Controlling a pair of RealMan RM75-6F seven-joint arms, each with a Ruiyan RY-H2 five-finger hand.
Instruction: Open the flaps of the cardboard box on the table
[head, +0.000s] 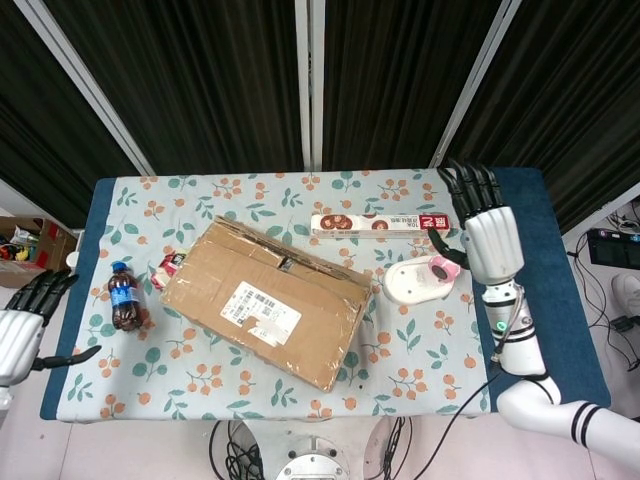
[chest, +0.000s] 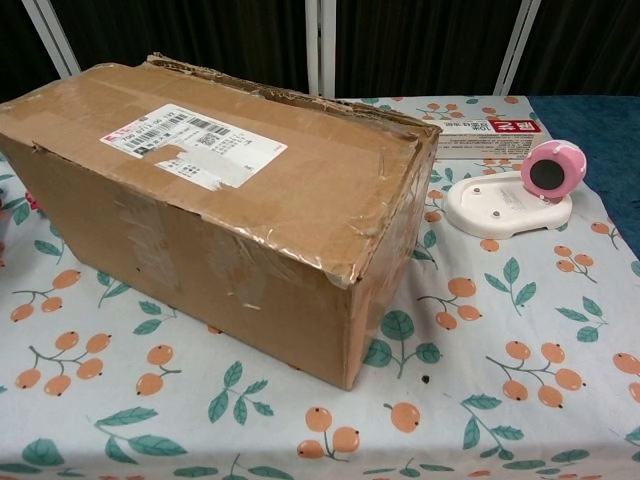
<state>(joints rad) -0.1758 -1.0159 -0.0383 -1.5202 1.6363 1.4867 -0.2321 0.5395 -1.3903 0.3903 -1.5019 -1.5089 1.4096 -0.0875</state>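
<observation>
From the head view, the cardboard box (head: 268, 313) sits a bit left of the middle of the bench (head: 540, 300), turned at an angle, and its top looks flat and closed right now, shipping label (head: 260, 309) facing up. The right hand (head: 485, 232) is up off to the right over the blue strip, fingers spread and holding nothing, well apart from the box. The left hand (head: 25, 320) hangs off the left edge, also empty with fingers apart, near the cola bottle (head: 124, 298). The white-and-pink gadget (head: 423, 278) and the long snack carton (head: 380, 223) sit between the right hand and the box, so I'd swing in over them rather than through. From the chest view, neither hand shows, but the box (chest: 230, 220) fills the frame and the far top edge (chest: 290, 90) looks ragged with crinkled tape. That's where I'd hook fingertips under the flap edge, then lift slowly and push it well past upright so it can't drop shut. Bracing the box with the left hand probably helps.
</observation>
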